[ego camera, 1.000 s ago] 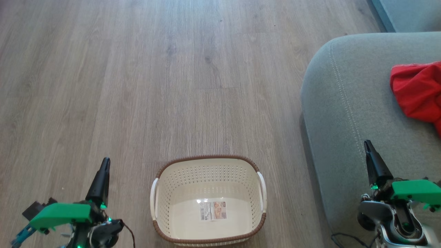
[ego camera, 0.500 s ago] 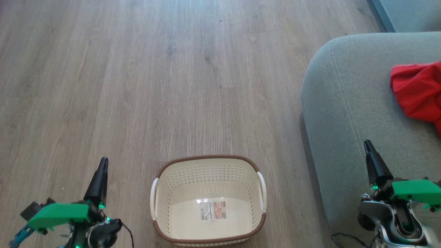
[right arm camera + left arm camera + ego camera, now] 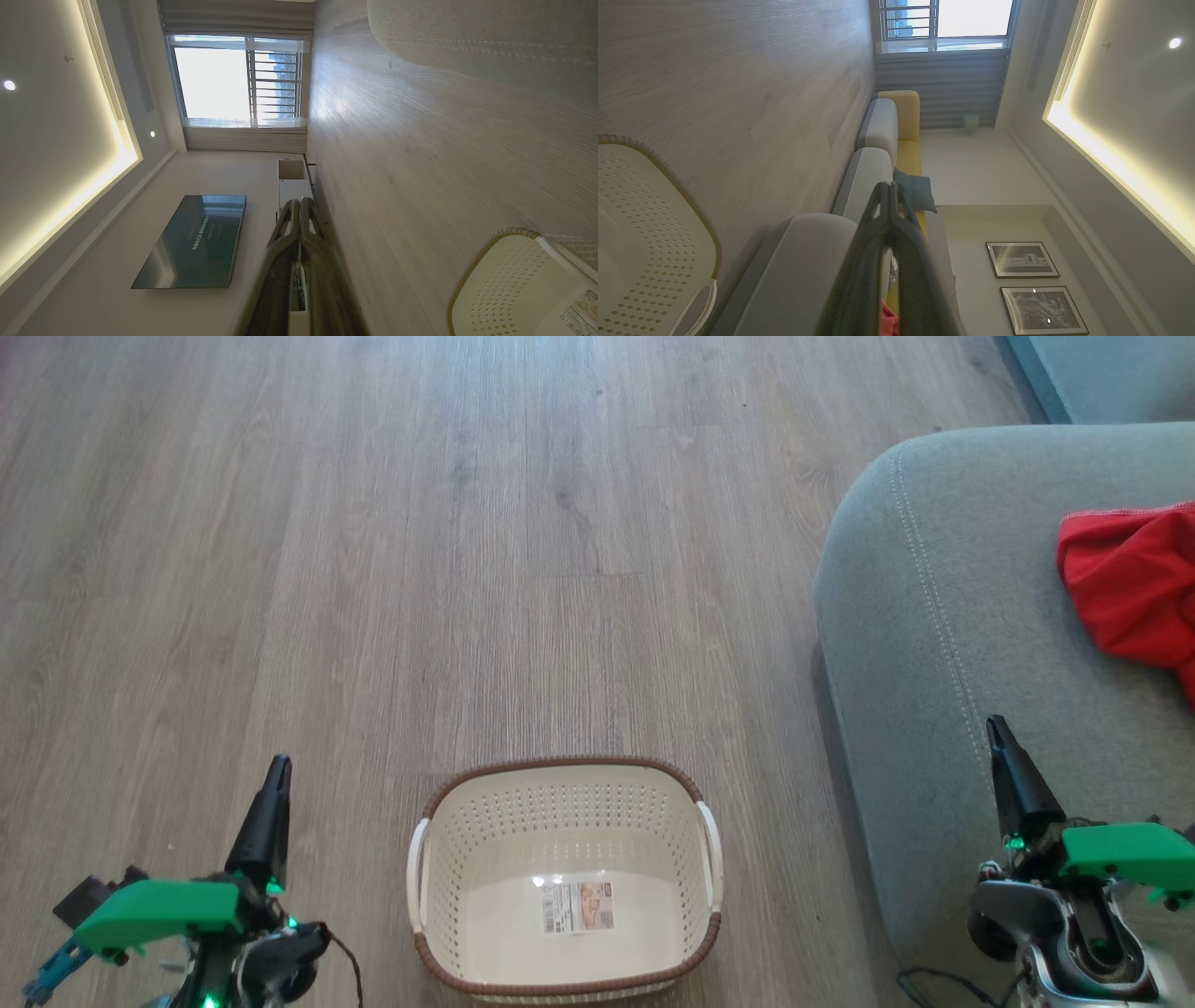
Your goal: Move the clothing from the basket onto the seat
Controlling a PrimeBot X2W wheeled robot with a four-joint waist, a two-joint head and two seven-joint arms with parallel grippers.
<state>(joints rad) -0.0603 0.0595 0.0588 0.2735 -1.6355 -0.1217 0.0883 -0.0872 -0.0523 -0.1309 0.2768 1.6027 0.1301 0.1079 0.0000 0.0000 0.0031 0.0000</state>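
Perforated glossy cream plastic basket point(image 3: 560, 812) with paper label point(image 3: 579, 907); matt woven-cloth seat point(image 3: 934, 616); soft red cloth clothing point(image 3: 1120, 579); matt wood-grain floor point(image 3: 467, 523).

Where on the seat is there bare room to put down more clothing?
The seat is bare between its stitched left edge and the red clothing. Its near part is crowded by the right gripper.

Bright daylight from the window point(image 3: 215, 77), warm cove light point(image 3: 1106, 158), glare spot inside the basket point(image 3: 560, 812)
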